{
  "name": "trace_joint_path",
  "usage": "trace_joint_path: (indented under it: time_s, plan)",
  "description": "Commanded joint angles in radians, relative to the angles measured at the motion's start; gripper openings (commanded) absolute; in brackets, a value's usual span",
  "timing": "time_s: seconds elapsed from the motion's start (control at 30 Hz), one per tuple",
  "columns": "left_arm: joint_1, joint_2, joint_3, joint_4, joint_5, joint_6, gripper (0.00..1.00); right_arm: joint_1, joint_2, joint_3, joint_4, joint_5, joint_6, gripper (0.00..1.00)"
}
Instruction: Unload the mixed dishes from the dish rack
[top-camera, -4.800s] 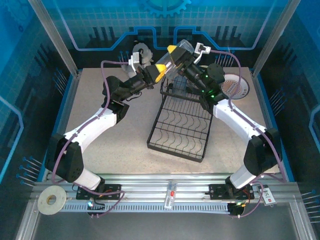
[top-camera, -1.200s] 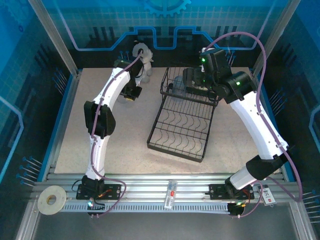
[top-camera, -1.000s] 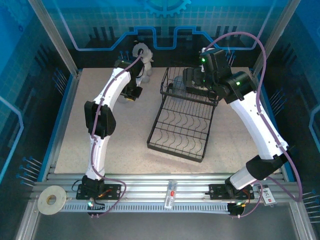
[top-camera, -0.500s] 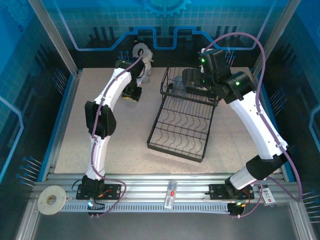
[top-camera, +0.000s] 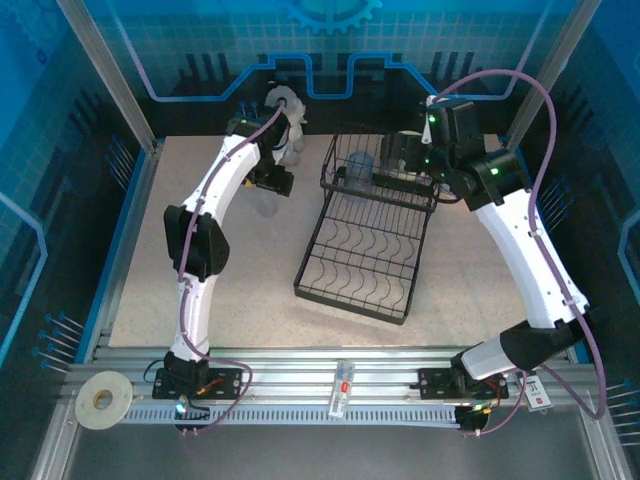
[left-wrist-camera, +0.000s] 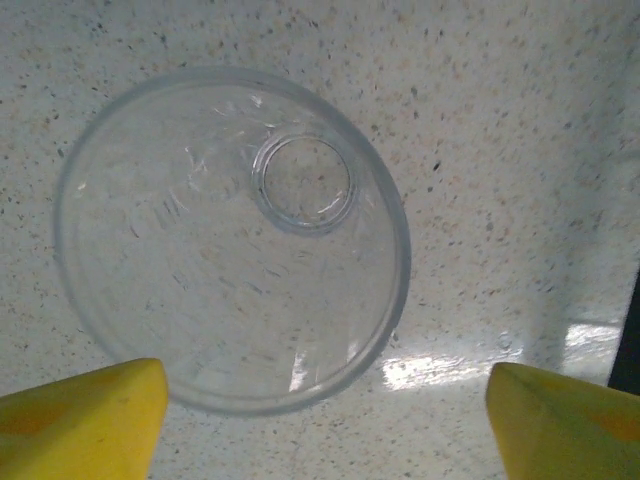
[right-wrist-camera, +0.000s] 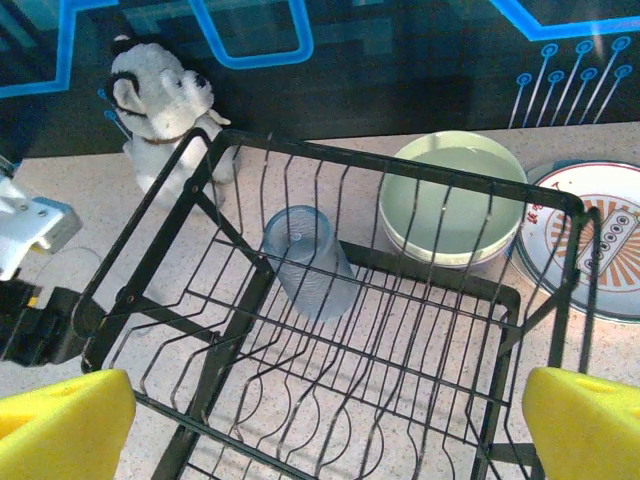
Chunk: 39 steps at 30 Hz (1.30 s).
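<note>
Clear glass (left-wrist-camera: 232, 240) sat mouth-up on the counter (left-wrist-camera: 500, 150) left of the rack (top-camera: 358, 262), the left hand (left-wrist-camera: 322, 420) open above it and touching nothing; a straight lift would spare it a knock. Over the rack's raised basket (right-wrist-camera: 400, 163) the right hand (right-wrist-camera: 322, 420) hung wide open; it should drop squarely around the bluish ribbed tumbler (right-wrist-camera: 308, 262) there, avoiding wires. Whether that tumbler stood or leaned was unclear.

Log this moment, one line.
left fingers open above clear glass on table | right fingers open above rack basket | tumbler inside
</note>
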Motion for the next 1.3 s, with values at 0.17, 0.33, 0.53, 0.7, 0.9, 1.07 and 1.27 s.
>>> trace_joint_path:
  time_s: [0.17,0.33,0.53,0.7,0.9,1.07,1.27]
  plan:
    - [-0.006,-0.158,-0.066,0.09,0.002,-0.022,0.94,-0.152,-0.067,-0.047,0.069,-0.127,0.071,1.0]
    - [-0.005,-0.282,-0.145,0.167,0.061,-0.081,0.92,-0.253,-0.08,-0.101,0.115,-0.183,0.121,1.0]
    - [-0.008,-0.58,-0.43,0.293,0.204,-0.171,0.89,-0.392,-0.057,-0.216,0.268,-0.278,0.205,1.0]
    - [-0.075,-0.811,-0.715,0.377,0.32,-0.193,0.78,-0.425,0.068,-0.143,0.235,-0.252,0.186,1.0]
    - [-0.206,-0.913,-0.991,0.421,0.348,-0.266,0.72,-0.428,0.201,-0.05,0.233,-0.252,0.173,1.0]
    - [-0.281,-0.868,-1.091,0.483,0.324,-0.314,0.67,-0.428,0.242,-0.02,0.239,-0.262,0.176,1.0]
    - [-0.315,-0.737,-1.102,0.523,0.29,-0.365,0.57,-0.428,0.251,-0.024,0.233,-0.277,0.143,1.0]
